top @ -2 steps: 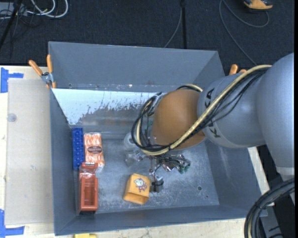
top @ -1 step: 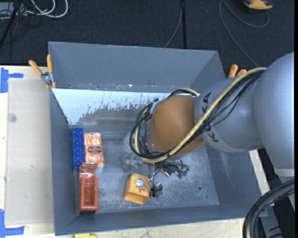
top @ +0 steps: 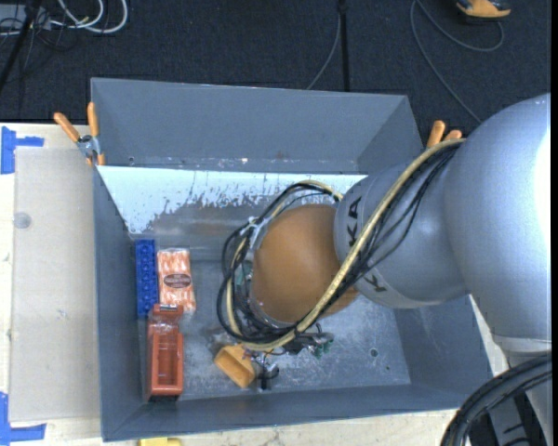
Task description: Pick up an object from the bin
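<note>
**Camera view.** The arm (top: 465, 230) reaches into the grey bin (top: 260, 137) from the right. Its wrist sits under an orange cover (top: 293, 268) looped with dark and yellow cables (top: 231, 291). The gripper (top: 265, 368) is low over the bin floor, close to the front wall, and is largely masked by the cover and cables. Whether the claw stands apart or together cannot be told.

**Object nearest the gripper.** A small tan block (top: 233, 365) lies tilted on the floor just beside the gripper, on the side toward the bin's left wall. Contact between the two cannot be confirmed, and the block is not seen clamped.

**Other contents.**
- A blue studded brick (top: 145, 277) stands along the left wall.
- An orange-and-white packet (top: 176, 282) lies against the brick.
- A red-orange rectangular box (top: 165, 356) lies nearer the front-left corner.

All three are apart from the gripper.

**Progress, as judged.** The arm is down in the bin at working height, so the approach appears made. No grasp is established on the evidence, and nothing is raised off the floor. What remains is a secure closure on one object, most plausibly the tan block, and a lift clear of the bin.
</note>
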Action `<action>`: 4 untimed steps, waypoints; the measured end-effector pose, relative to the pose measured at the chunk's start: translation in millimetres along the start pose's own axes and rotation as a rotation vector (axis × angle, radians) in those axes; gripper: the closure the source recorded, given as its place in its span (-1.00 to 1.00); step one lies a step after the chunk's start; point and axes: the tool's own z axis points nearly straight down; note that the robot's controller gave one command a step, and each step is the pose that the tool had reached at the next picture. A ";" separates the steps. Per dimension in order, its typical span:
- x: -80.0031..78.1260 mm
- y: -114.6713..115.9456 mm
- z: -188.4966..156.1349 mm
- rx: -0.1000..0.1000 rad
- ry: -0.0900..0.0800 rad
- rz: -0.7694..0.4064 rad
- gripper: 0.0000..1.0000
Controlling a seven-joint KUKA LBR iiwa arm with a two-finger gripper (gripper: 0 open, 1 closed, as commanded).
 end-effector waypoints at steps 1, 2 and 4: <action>0.1 -0.3 0.0 0.000 0.000 0.002 1.00; 0.2 -0.4 0.0 0.000 0.000 0.003 1.00; 0.4 -0.7 0.0 0.000 0.000 0.005 1.00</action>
